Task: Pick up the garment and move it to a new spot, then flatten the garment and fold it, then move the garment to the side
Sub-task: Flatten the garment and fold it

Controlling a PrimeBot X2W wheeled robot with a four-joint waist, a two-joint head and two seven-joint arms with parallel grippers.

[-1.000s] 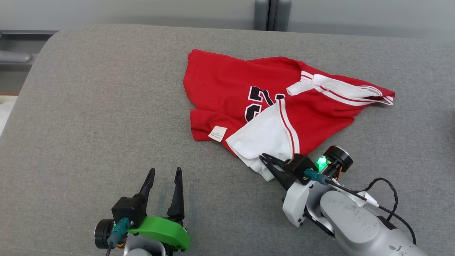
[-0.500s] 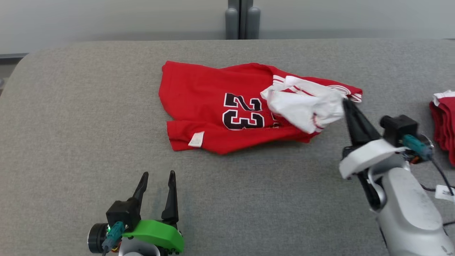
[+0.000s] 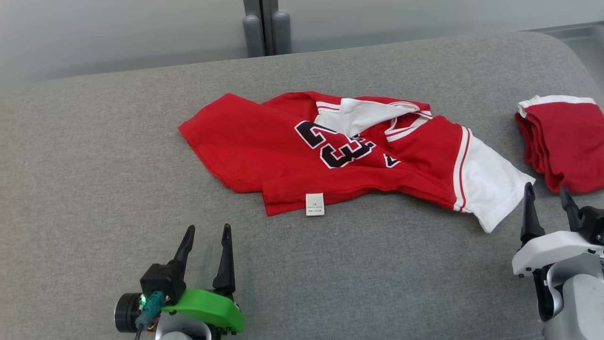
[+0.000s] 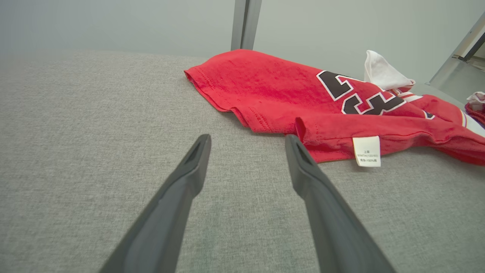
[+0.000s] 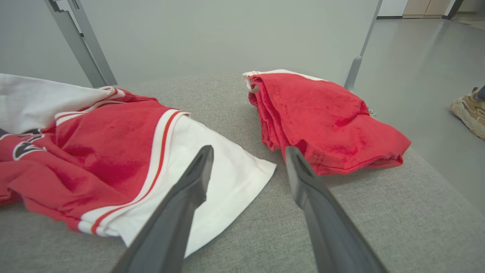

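Garment: Your red short-sleeved jersey shirt with white sleeves and a black number print [image 3: 264,151] lies rumpled in the middle of the grey padded fabric surface [image 3: 94,165]. Neither gripper holds it.
Lie of the cloth: One white sleeve [image 3: 490,189] spreads flat toward 4 o'clock. The other is folded across the chest at 12 o'clock. The hem carrying the small white label [image 3: 314,204] is doubled up at 6 o'clock.
Left gripper [image 3: 208,229]: It sits at 7 o'clock of the shirt with its fingers spread and empty, the tips near the hem but apart from it.
Right gripper [image 3: 546,189]: It sits at 4 o'clock with its fingers spread and empty, the tips just beside the flat sleeve's edge.
Neighbour: A thick folded red cloth bundle with white trim [image 3: 566,146] lies at 3 o'clock, near the sleeve but not touching it.
Step in hand: The shirt looks set down, so you are likely at the flattening.
Next move: You probably need to pinch the hem by the label with the left gripper and the sleeve side with the right. Then draw them apart and turn the folded sleeve out toward 12 o'clock.
Watch: Keep your right fingers off the bundle.
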